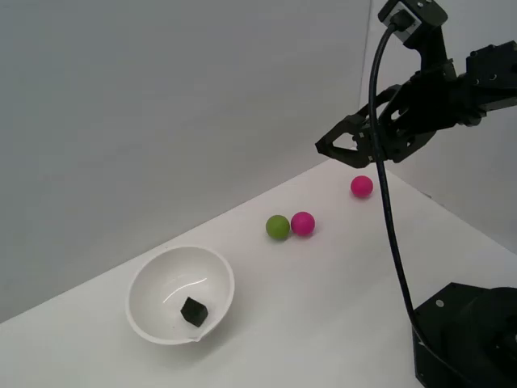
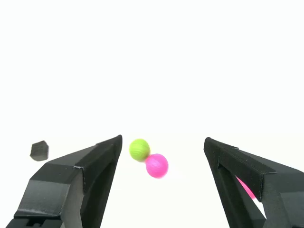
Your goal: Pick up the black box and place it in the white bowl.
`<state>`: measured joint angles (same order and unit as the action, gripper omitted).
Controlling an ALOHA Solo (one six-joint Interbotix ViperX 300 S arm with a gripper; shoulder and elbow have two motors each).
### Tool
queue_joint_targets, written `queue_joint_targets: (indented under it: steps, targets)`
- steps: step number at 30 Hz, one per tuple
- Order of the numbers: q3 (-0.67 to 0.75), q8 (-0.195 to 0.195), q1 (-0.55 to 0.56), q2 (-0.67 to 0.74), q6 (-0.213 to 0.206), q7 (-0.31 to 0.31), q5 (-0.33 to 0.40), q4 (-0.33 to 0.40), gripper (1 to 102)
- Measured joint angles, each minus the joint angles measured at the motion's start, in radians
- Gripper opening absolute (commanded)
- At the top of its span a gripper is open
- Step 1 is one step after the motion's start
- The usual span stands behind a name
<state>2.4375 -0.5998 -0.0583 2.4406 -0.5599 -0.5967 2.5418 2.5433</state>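
Note:
The black box (image 1: 193, 311) lies inside the white bowl (image 1: 145, 284), near its bottom, at the exterior view's lower left. In the wrist view the box (image 2: 39, 150) shows as a small dark cube, while the overexposed white ground swallows the bowl's outline. My gripper (image 1: 325, 148) hangs in the air far from the bowl, at the exterior view's upper right, above the table's far end. Its fingers (image 2: 99, 164) stand wide apart with nothing between them.
A green ball (image 1: 277, 227) and a pink ball (image 1: 303, 223) touch each other mid-table; they also show between my fingers as the green ball (image 2: 139, 149) and the pink ball (image 2: 156, 166). Another pink ball (image 1: 361, 187) lies under the gripper. The black robot base (image 1: 468, 335) fills the lower right.

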Motion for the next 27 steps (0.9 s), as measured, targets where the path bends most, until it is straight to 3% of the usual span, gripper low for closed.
queue_joint_targets:
  steps: [9,27]
  targets:
    - [0.161,-0.04,-0.126,0.16,0.003,0.0,0.092,0.089,95]
    - [0.396,-0.044,-0.221,0.397,0.02,0.012,0.198,0.196,94]
